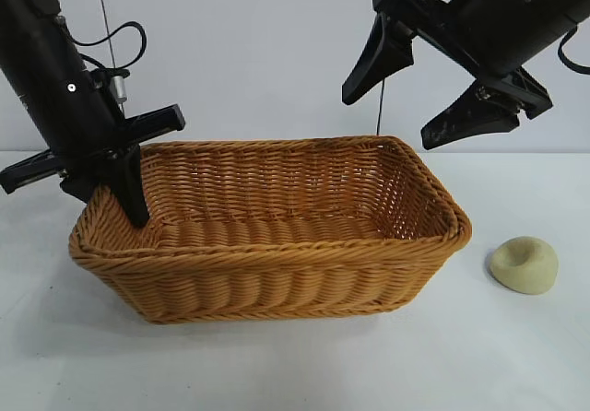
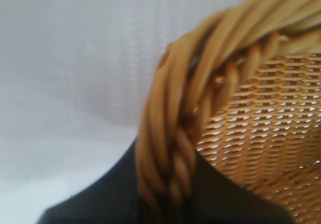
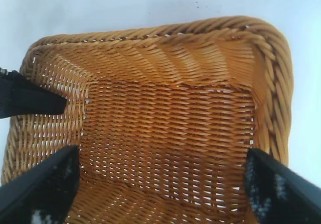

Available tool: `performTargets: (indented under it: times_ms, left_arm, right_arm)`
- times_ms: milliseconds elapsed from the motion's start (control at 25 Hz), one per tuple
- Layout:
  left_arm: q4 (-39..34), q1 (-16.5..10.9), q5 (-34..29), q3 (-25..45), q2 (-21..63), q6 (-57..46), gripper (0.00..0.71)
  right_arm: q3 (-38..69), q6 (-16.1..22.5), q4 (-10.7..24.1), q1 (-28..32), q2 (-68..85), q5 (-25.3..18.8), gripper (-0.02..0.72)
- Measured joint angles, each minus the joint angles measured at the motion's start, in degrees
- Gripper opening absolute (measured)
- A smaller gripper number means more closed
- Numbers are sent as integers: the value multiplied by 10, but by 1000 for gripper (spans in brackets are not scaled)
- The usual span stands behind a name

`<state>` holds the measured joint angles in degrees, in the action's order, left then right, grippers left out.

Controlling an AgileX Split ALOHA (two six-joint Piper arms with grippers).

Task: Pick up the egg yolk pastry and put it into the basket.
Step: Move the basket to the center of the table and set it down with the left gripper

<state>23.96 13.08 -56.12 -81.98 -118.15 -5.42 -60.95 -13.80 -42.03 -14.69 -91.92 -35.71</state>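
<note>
The egg yolk pastry [image 1: 524, 264], a pale cream dome with a dent, lies on the white table to the right of the basket [image 1: 277, 282], apart from it. The orange-brown wicker basket stands mid-table and has nothing in it. My left gripper [image 1: 127, 194] is shut on the basket's left rim, with one finger inside the wall; in the left wrist view the braided rim [image 2: 200, 58] runs between its dark fingers [image 2: 100, 199]. My right gripper [image 1: 389, 120] hangs open and empty above the basket's right end; its wrist view looks down into the basket [image 3: 150, 33] between its fingertips [image 3: 55, 179].
The white table [image 1: 295, 374] runs all round the basket, with a pale wall behind. The left gripper's finger [image 3: 30, 101] shows at the basket's far end in the right wrist view. A thin cable [image 1: 380, 107] hangs behind the basket.
</note>
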Motion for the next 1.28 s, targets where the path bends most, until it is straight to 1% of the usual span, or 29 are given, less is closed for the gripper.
performTargets:
  times_ms: [200, 360, 560, 880, 960, 1000, 1040, 1120, 1240, 1280]
  left_arm:
    - [0, 0, 8, -20, -23, 10, 85]
    - [-3, 0, 11, -20, -36, 22, 85]
    - [-18, 0, 22, -20, -38, 27, 85]
    - [-20, 0, 23, -20, -38, 28, 86]
    - [-20, 1, 24, -20, -38, 28, 101]
    - [-19, 2, 24, -20, -38, 28, 118]
    - [-18, 2, 24, -21, -38, 28, 150]
    - [-16, 2, 24, -22, -38, 28, 243]
    - [-13, 2, 24, -24, -38, 28, 440]
    - [-13, 2, 24, -24, -38, 28, 491]
  right_arm:
    - [0, 0, 0, 0, 0, 0, 637]
    - [0, 0, 0, 0, 0, -1, 637]
    - [0, 0, 0, 0, 0, -1, 637]
    - [0, 0, 0, 0, 0, -1, 637]
    - [0, 0, 0, 0, 0, -1, 637]
    - [0, 0, 0, 0, 0, -1, 637]
    - [0, 0, 0, 0, 0, -1, 637]
    - [0, 0, 0, 0, 0, -1, 637]
    - [0, 0, 0, 0, 0, -1, 637]
    - [0, 0, 0, 0, 0, -1, 637]
